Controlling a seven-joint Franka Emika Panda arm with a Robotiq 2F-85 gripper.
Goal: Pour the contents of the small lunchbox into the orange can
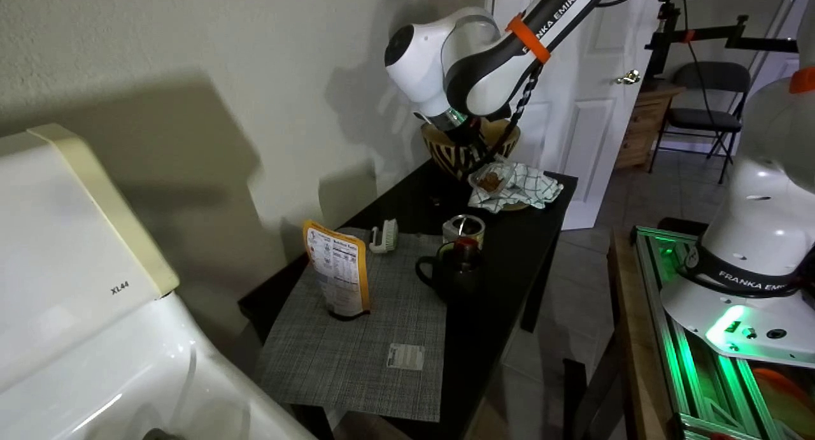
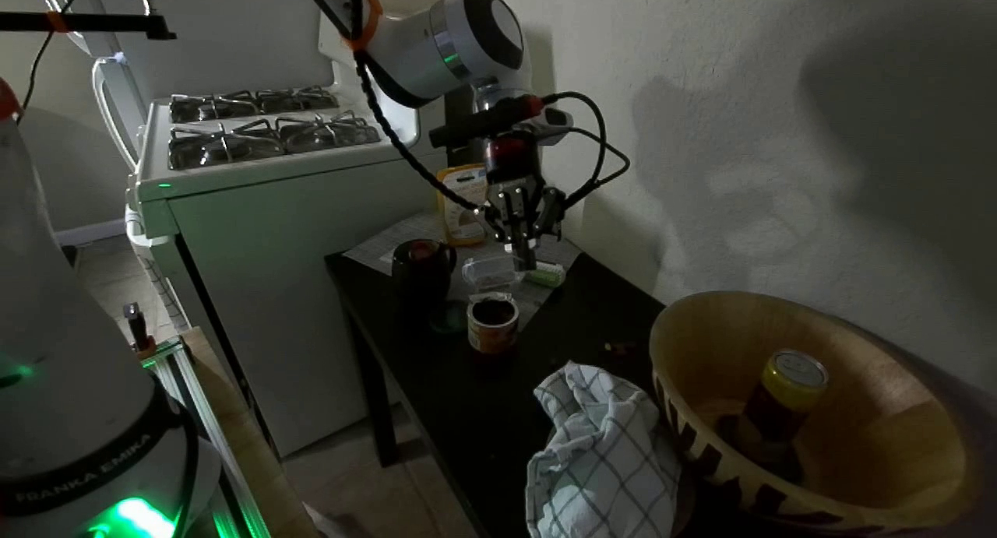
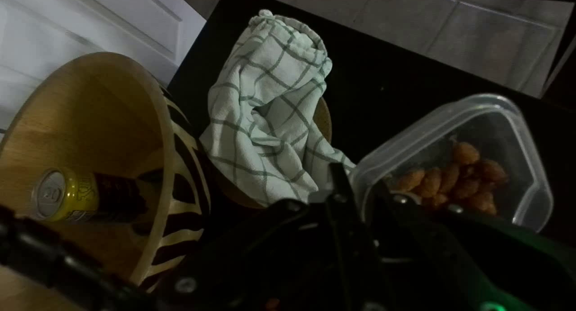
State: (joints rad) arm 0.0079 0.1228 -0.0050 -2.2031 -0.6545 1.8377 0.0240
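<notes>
The small lunchbox is a clear plastic box point(image 3: 418, 137) holding several brown nut-like pieces point(image 3: 450, 180). My gripper point(image 3: 359, 176) is shut on its rim, one finger on each side of the wall. In both exterior views the lunchbox point(image 1: 493, 177) point(image 2: 492, 272) hangs from the gripper point(image 2: 523, 256) above the table, roughly level. The gripper point(image 1: 472, 152) is dark against the bowl in an exterior view. The orange can point(image 2: 493, 335) point(image 1: 463, 227) stands upright and open-topped on the dark table, below the lunchbox. It also shows behind the mug. It is out of the wrist view.
A dark mug point(image 1: 455, 277) with something red stands beside the can. A striped bowl point(image 2: 693, 437) holds a yellow-topped drink can point(image 2: 794, 378). A checked cloth point(image 2: 604, 452) lies near it. A pouch point(image 1: 337, 271) and a brush point(image 1: 385, 236) stand on a grey mat point(image 1: 356, 376) near the wall.
</notes>
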